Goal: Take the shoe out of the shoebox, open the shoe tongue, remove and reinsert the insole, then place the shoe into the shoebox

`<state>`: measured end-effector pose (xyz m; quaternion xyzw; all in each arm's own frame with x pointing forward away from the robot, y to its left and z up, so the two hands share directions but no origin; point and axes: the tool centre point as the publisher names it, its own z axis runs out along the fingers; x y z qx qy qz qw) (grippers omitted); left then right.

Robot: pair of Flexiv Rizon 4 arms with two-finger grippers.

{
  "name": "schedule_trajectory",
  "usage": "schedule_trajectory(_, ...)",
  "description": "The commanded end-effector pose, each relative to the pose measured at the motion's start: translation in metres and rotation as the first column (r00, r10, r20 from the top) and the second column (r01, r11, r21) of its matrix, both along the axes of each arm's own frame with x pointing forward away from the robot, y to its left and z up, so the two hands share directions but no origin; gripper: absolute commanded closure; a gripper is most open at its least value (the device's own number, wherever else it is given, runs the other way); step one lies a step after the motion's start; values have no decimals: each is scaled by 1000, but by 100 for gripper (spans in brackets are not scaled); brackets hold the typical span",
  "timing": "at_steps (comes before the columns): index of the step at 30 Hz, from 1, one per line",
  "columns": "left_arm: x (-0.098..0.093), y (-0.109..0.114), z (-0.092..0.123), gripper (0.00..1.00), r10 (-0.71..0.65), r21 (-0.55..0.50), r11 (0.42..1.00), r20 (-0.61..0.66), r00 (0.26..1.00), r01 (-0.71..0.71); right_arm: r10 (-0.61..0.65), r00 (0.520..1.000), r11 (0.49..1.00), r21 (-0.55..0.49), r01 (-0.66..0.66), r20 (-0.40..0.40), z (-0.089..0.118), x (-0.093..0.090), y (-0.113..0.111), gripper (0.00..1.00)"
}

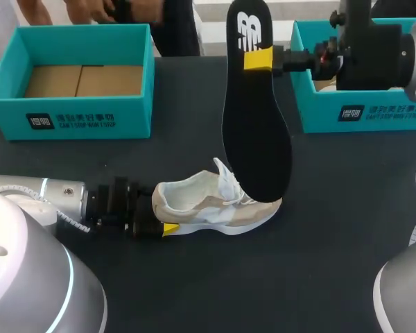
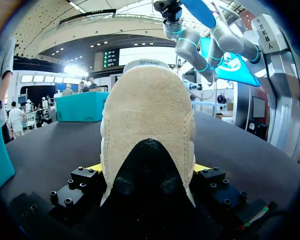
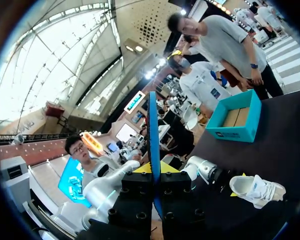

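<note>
A white and beige shoe (image 1: 218,205) stands on its sole on the dark table, heel toward my left arm. My left gripper (image 1: 164,214) clasps the heel (image 2: 147,120) from both sides, its yellow fingertips (image 2: 94,168) pressed to the flanks. My right gripper (image 1: 260,59) is shut on a black insole (image 1: 253,132) near its heel end. The insole hangs upright, its toe end over the front of the shoe in the head view. In the right wrist view the insole (image 3: 153,135) shows edge-on between the closed fingers, with the shoe (image 3: 255,189) below and ahead on the table.
An open teal shoebox (image 1: 69,114) with a cardboard floor stands at the back left, also seen as the box (image 3: 235,122). A second teal box (image 1: 360,114) stands at the back right, behind my right arm. Bare table lies in front of the shoe.
</note>
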<state>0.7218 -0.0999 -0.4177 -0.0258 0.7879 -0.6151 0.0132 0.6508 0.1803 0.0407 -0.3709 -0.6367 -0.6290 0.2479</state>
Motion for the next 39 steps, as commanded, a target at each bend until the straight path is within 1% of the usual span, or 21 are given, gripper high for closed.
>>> schedule_trajectory(1,-2,0,0,100,3,0,1000,2,1000,-3,-2,1000,1000,0,2,-1,-1,0,2,100)
schedule_trajectory(7,-2,0,0,100,3,0,1000,2,1000,-3,-2,1000,1000,0,2,-1,-1,0,2,100)
schedule_trajectory(8,-2,0,0,89,3,0,1000,2,1000,-3,-2,1000,1000,0,2,-1,-1,0,2,100)
schedule_trajectory(9,-2,0,0,53,3,0,1000,2,1000,-3,-2,1000,1000,0,2,-1,-1,0,2,100)
schedule_trajectory(10,-2,0,0,0,3,0,1000,2,1000,-3,-2,1000,1000,0,2,-1,-1,0,2,100)
schedule_trajectory(14,-2,3,1,0,-2,-6,1000,-3,1000,2,-2,1000,1000,0,2,-1,-1,0,2,100)
schedule_trajectory(24,1,21,12,0,-3,-13,1000,-22,1000,3,-2,1000,1000,0,2,-1,-1,0,2,100)
schedule_trajectory(29,2,29,21,0,-7,10,1000,-39,999,7,-2,1000,1000,0,2,-1,-1,0,2,100)
schedule_trajectory(31,0,32,25,0,-18,40,999,-49,999,20,-2,1000,1000,0,2,-1,-1,0,2,100)
schedule_trajectory(34,-4,36,31,0,-60,93,994,-29,998,62,-2,1000,1000,0,2,-1,-1,0,2,100)
schedule_trajectory(39,-4,36,31,0,-60,93,994,-29,998,62,-2,1000,1000,0,2,-1,-1,0,2,100)
